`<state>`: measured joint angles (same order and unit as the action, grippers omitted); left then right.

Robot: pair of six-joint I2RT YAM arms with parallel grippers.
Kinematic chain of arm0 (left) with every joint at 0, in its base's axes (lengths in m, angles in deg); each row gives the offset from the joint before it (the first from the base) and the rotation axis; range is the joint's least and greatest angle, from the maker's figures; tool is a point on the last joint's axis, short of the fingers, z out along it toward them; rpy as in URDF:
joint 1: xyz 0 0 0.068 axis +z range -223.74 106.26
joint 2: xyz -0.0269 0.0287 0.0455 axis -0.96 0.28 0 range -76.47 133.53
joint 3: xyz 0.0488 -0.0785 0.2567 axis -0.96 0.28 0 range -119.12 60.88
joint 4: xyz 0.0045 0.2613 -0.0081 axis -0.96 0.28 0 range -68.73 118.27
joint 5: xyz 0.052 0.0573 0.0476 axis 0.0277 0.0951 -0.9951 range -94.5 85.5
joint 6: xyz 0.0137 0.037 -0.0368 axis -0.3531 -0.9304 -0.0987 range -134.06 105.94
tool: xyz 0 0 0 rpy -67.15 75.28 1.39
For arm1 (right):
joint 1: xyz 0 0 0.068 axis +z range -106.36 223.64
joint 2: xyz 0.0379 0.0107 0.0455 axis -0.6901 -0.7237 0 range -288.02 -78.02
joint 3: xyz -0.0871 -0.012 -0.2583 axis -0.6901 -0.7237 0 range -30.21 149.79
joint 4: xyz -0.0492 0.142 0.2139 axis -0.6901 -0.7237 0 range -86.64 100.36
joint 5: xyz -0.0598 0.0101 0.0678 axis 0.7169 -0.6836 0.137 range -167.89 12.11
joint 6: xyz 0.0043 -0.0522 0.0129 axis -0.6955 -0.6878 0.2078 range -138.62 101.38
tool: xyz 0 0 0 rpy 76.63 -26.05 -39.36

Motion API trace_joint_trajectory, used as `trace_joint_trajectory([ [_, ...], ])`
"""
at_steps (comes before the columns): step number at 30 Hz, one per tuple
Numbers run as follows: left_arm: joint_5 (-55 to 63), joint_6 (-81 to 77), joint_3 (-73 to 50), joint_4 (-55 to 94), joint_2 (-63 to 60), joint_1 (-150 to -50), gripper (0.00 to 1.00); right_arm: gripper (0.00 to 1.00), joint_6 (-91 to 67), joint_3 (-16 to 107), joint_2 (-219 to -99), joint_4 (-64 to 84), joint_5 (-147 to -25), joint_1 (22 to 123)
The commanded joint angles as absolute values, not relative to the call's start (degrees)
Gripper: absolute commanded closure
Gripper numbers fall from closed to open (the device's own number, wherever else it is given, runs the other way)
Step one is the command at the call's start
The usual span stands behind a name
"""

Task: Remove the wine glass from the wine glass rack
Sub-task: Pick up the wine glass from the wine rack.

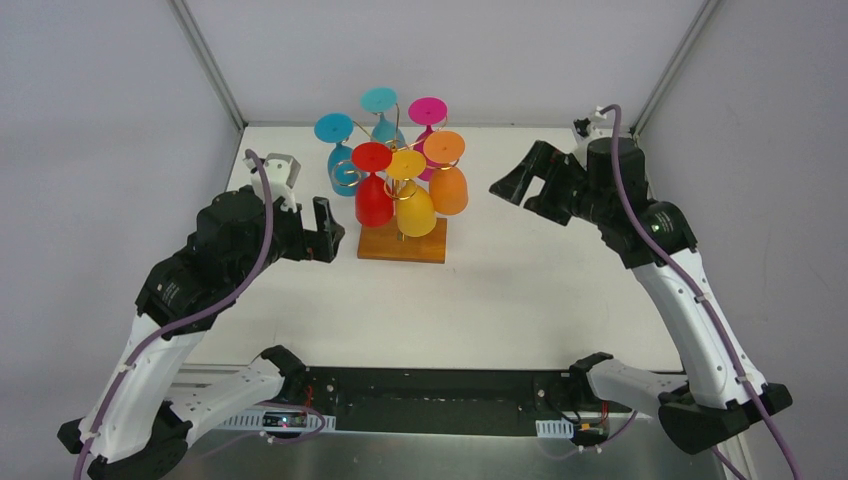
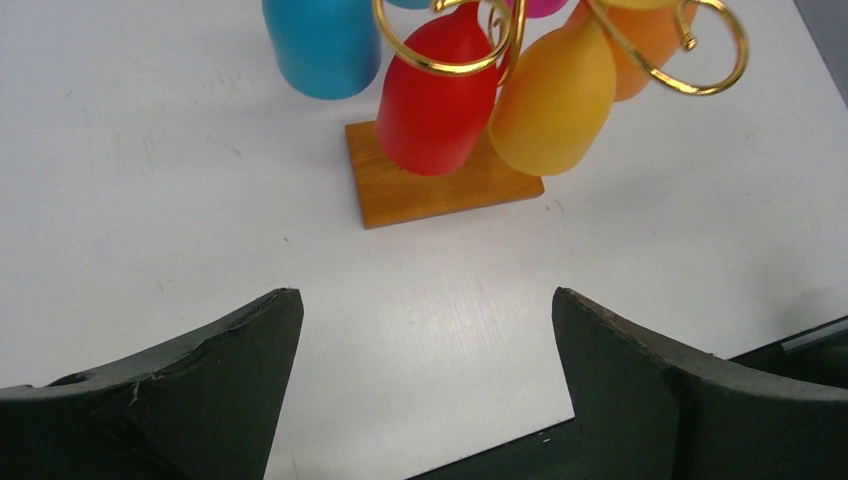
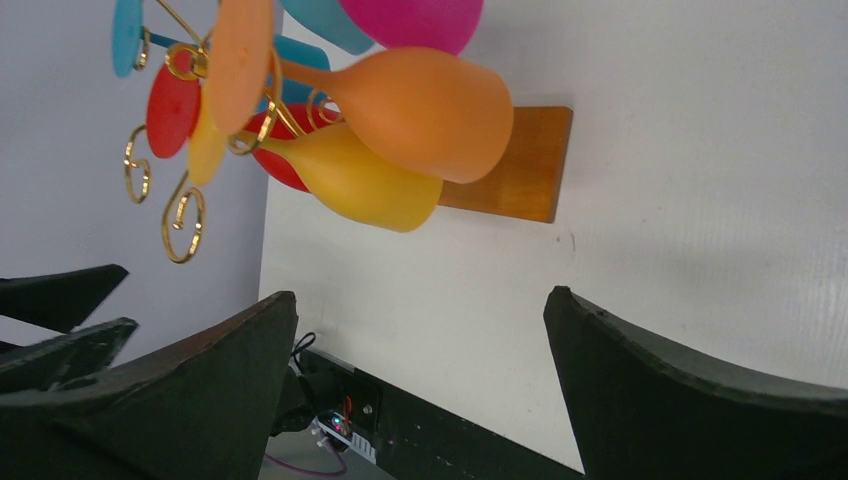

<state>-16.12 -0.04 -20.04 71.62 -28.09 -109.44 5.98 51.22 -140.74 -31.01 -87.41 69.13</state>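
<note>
On one wine glass rack (image 1: 401, 243) hang six wine glasses (image 1: 374, 202); left gripper (image 2: 428, 300) and right gripper (image 3: 420, 296) spread.

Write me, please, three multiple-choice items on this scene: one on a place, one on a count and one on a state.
1. Where does the rack stand?
A. On the table, towards its far middle.
B. At the table's near edge.
C. On the floor.

2. How many glasses hang on it?
A. Four.
B. Six.
C. Eight.

3. How do the left gripper and the right gripper stand?
A. Both shut on a glass.
B. One open, one shut.
C. Both open and empty.

Answers:
1 A, its wooden base rests on the white top, on the far half.
2 B, six coloured feet show from above.
3 C, each wrist view shows a wide gap with nothing in it.
</note>
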Motion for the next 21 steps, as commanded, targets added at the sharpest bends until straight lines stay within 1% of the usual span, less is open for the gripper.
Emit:
trace_joint_trajectory([
  [1, -19.68, 2.02, -13.4, 68.26, -32.48, -110.13, 0.01, 0.03, 5.48, 58.32, -145.56, -24.92, -90.11, 69.38],
  [11, -24.17, 2.97, -0.98, 66.94, -40.91, -110.08, 0.01, 0.1, 7.66, 71.57, -158.99, -22.92, -93.41, 69.16],
  [17, -23.56, 2.53, 7.28, 62.42, -49.44, -110.13, 0.01, 0.15, 9.98, 73.57, -163.38, -19.92, -95.9, 69.01],
  [21, -22.27, 2.62, 9.87, 60.58, -53.2, -110.13, 0.01, 0.23, 11.4, 73.37, -165.23, -17.3, -97.41, 68.88],
])
